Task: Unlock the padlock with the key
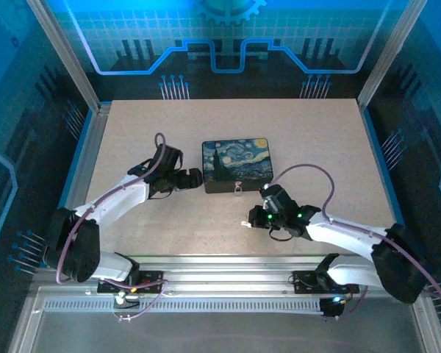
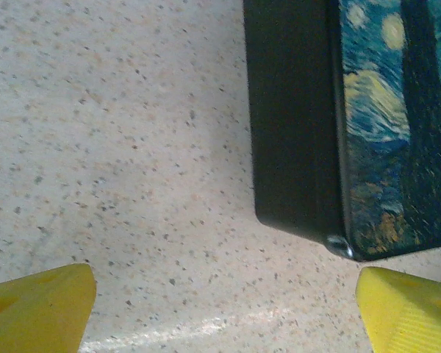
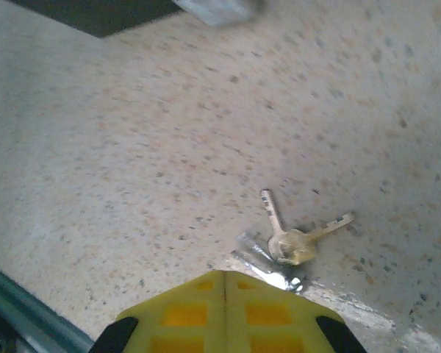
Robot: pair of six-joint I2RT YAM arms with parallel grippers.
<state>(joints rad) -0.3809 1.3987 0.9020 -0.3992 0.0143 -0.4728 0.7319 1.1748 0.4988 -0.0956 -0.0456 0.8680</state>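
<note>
Step in hand: key pickup, the first stage; lock not engaged yet. The right gripper (image 3: 224, 283) is low over the desk (image 3: 132, 184), yellow fingers pressed together with the seam closed and the tips right at the ring end of the key (image 3: 290, 246). The key bunch lies flat on the desk, two thin blades splayed away from the tips and a shinier bit just to one side of the finger seam. Can't tell if any metal is caught between the fingers or if the tips just sit against it; looks more like beside. In the top view this spot is in front of the painted box (image 1: 235, 163), near it but apart. The padlock (image 1: 238, 189) hangs on the box's front wall, small and silvery, detail too small to read.

The left gripper (image 2: 224, 316) is spread wide at the box's near left corner. The dark side wall sits between the fingers, nearer one than the other, no contact visible. Judged to be waiting to brace the box.

Next move, as a judgement: reopen, centre over the ring and pinch again. Thin flat metal on a hard desk slips easily. One blade must stick out clear of the fingers to reach the keyhole, and the box likely needs holding so it doesn't slide when the key pushes in
</note>
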